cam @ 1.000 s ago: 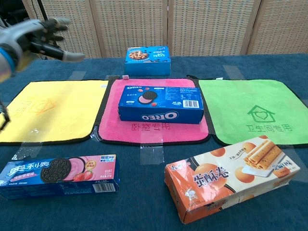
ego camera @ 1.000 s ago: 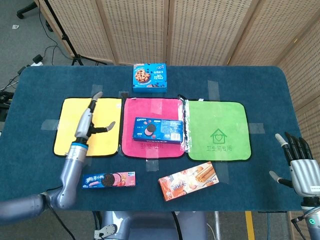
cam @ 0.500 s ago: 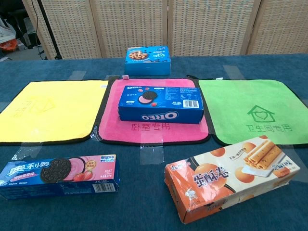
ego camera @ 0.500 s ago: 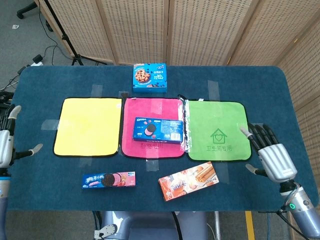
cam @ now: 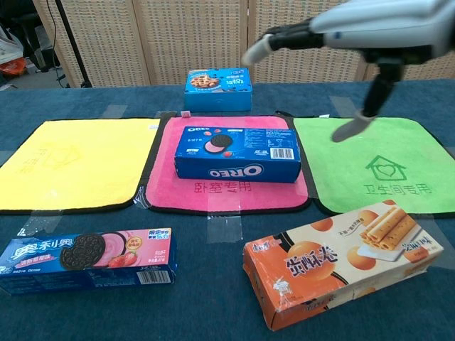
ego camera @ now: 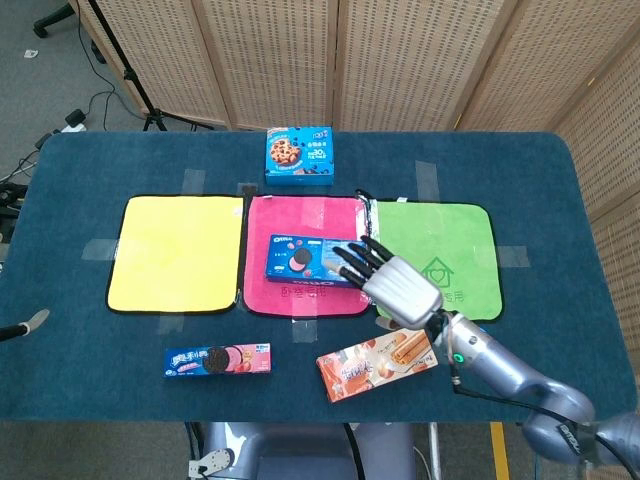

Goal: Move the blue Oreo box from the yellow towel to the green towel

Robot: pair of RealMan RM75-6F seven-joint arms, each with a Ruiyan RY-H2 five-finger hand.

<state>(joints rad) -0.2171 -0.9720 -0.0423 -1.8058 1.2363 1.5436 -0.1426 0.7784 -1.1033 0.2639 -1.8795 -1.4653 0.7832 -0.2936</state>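
- The right hand hangs over the seam between the pink towel and the green towel, fingers spread and holding nothing.
- The Oreo box lies flat on the pink towel, not the yellow towel, which is bare.
- The left hand shows only as a fingertip at the bench edge; I cannot tell how its fingers lie.
- Doing this step well seems to mean lowering the right hand squarely over the box's right end and closing across its narrow width.
- The lift should probably be level, then a short carry right, clear of the raised towel edge.
- The cookie box behind and the wafer box in front stand apart from that path.
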